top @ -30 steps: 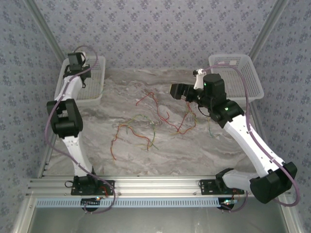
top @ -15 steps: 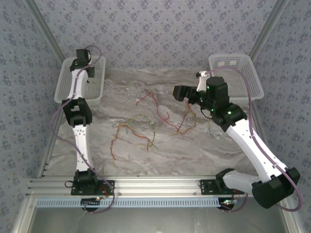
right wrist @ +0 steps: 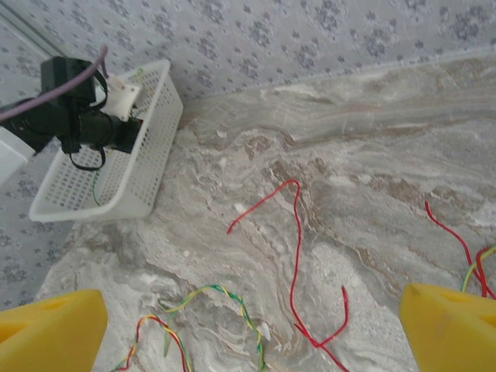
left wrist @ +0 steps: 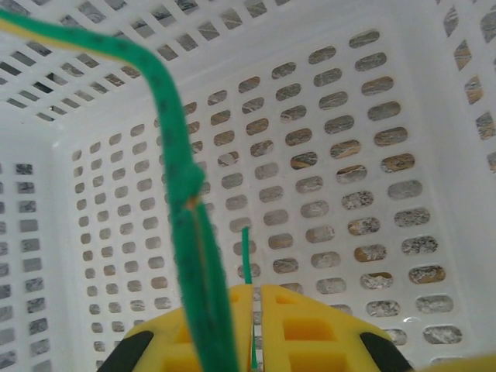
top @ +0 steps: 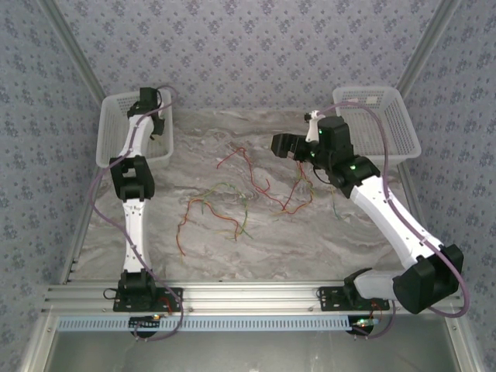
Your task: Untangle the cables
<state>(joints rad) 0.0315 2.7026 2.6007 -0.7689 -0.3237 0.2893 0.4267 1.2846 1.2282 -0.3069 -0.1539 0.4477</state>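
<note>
Stretched far forward and dipped into the white left basket (top: 108, 133) with the left gripper (left wrist: 254, 329). Clamped tight there on a thin green cable (left wrist: 246, 263) poking up from the seam between the yellow pads (left wrist: 310, 329). Possibly the same cable looping close to the lens as a thick fuzzy green band, too blurred to tell.

Bent at the elbow and raised above the table (top: 325, 242), well right of the left basket, with the right gripper (right wrist: 249, 322) spread wide, grasping nothing.

Strewn over the table right of the left basket: the cables (top: 240, 194), hair-thin, wavy, red, yellow, green and orange, crossing in loose tangles. Closest to the left basket, a kinked red cable (right wrist: 297, 232) and a green-and-yellow twisted strand (right wrist: 225, 298).

Glossy slotted plastic for the basket walls; grey-brown veined marble look for the table.
</note>
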